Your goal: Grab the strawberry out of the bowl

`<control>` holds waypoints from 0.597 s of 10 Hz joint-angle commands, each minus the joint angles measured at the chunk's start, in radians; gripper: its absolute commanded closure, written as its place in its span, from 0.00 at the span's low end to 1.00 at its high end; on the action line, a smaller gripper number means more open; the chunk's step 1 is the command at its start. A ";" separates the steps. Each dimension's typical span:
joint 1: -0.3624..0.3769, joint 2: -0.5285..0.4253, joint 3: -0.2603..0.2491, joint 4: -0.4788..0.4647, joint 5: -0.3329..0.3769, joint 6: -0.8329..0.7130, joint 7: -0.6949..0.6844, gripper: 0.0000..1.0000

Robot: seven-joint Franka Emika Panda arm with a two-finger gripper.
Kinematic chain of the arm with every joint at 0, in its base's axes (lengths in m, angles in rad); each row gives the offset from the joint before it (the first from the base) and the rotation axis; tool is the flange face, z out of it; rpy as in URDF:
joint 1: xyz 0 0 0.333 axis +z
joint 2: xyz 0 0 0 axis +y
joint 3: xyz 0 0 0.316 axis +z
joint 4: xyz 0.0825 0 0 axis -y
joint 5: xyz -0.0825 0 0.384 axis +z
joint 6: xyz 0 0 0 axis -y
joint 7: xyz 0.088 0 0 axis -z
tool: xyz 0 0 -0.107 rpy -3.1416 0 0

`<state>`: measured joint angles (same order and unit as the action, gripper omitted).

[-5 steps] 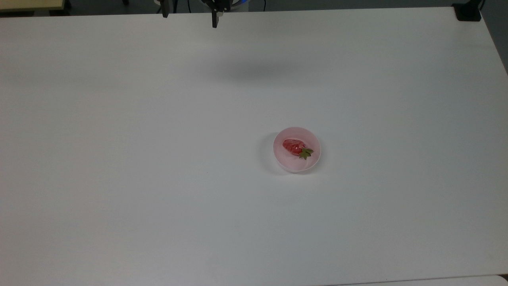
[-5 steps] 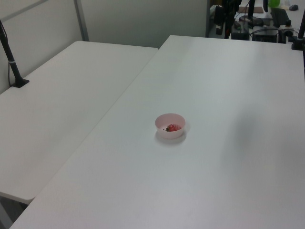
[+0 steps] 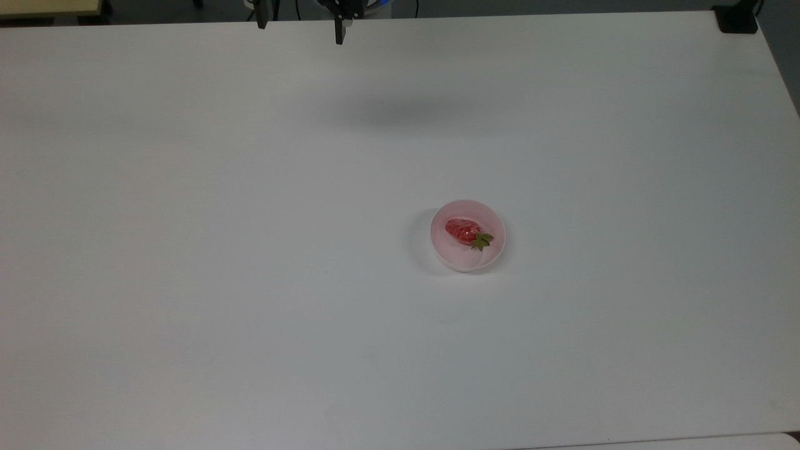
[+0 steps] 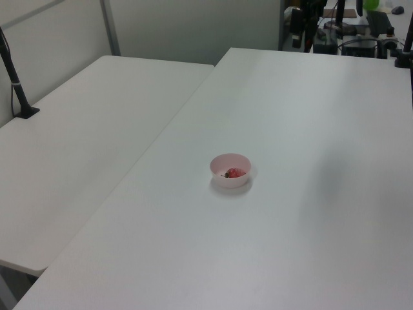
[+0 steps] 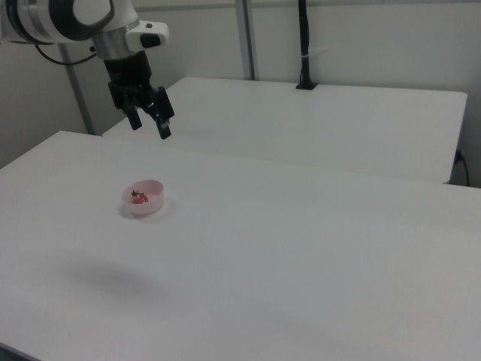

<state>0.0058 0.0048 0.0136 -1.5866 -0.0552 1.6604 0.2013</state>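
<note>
In the top view I see my gripper (image 3: pixel 300 31) up at the far edge of the white bench (image 3: pixel 187 250), high above it. Its two fingers (image 3: pixel 339 34) stand wide apart and hold nothing. A soft shadow lies on the bench a bit below it. The pink bowl (image 3: pixel 453 256) sits on the bench, well away from the gripper, a little toward the top view's right and closer to the near edge than the far one. The strawberry (image 3: pixel 462 230) lies inside the bowl, with its green cap pointing to the top view's right.

In the left view the bowl (image 4: pixel 219 168) sits out in the open part of the bench (image 4: pixel 310 245), far from every edge. The strawberry (image 4: pixel 235 172) rests on the bowl's floor. A second white table (image 4: pixel 84 142) stands beside the bench on the left view's left.

In the right view my gripper (image 5: pixel 149 122) hangs in the air, open wide and empty. The bowl (image 5: pixel 150 207) sits on the bench below it, well apart from it, toward the right view's left. The strawberry (image 5: pixel 137 198) is in the bowl.
</note>
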 commanded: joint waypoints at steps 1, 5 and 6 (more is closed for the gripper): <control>-0.001 -0.020 -0.007 -0.032 0.026 0.036 -0.023 0.00; 0.002 -0.005 -0.007 -0.033 0.021 0.035 -0.092 0.00; 0.005 0.016 -0.007 -0.032 0.023 0.029 -0.232 0.00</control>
<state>0.0058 0.0081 0.0136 -1.5891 -0.0552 1.6604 0.1611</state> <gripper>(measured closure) 0.000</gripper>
